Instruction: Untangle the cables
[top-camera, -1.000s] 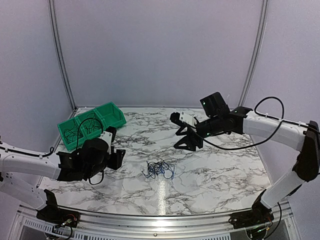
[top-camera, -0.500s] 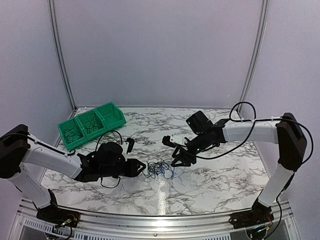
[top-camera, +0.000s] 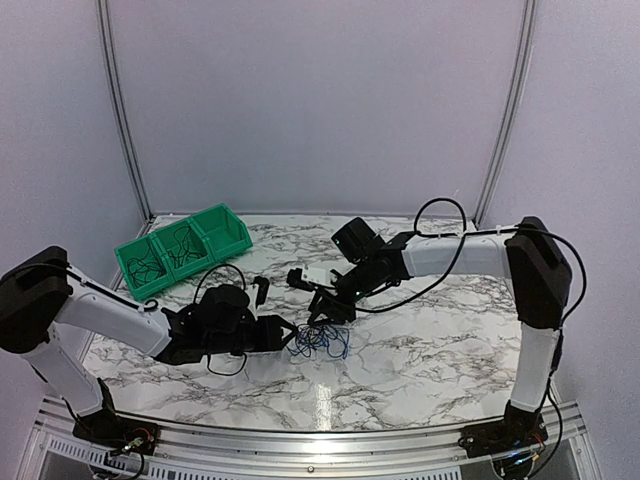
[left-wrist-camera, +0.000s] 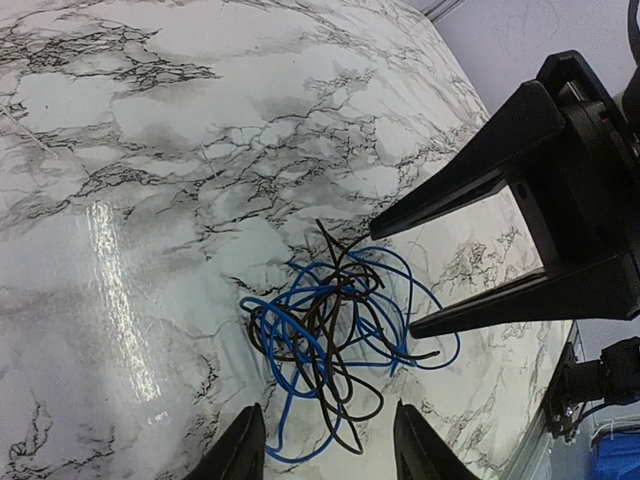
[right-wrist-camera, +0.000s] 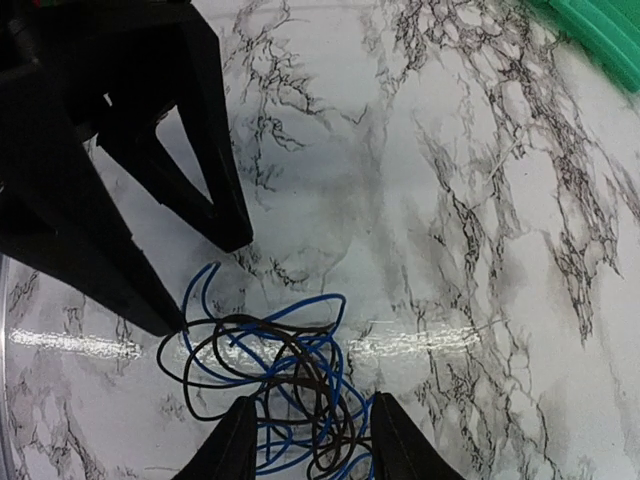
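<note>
The cables (top-camera: 320, 339) lie as a small knot of thin blue and black wires on the marble table (top-camera: 430, 350). My left gripper (top-camera: 286, 334) sits low at the knot's left edge, open. In the left wrist view its fingertips straddle the nearest loops of the cables (left-wrist-camera: 335, 340), the left gripper (left-wrist-camera: 325, 445) gripping nothing. My right gripper (top-camera: 318, 311) reaches down at the knot's far side, open. In the right wrist view the right gripper (right-wrist-camera: 305, 440) has strands of the cables (right-wrist-camera: 280, 375) lying between its fingers, not pinched.
A green three-compartment bin (top-camera: 232, 237) stands at the back left with thin wires inside. The right arm's fingers (left-wrist-camera: 480, 185) fill the left wrist view's right side. The left arm's fingers (right-wrist-camera: 200, 170) stand close across the knot.
Both arms have closed in on the knot, the left from the left, the right from the back right. Both sets of jaws have narrowed.
</note>
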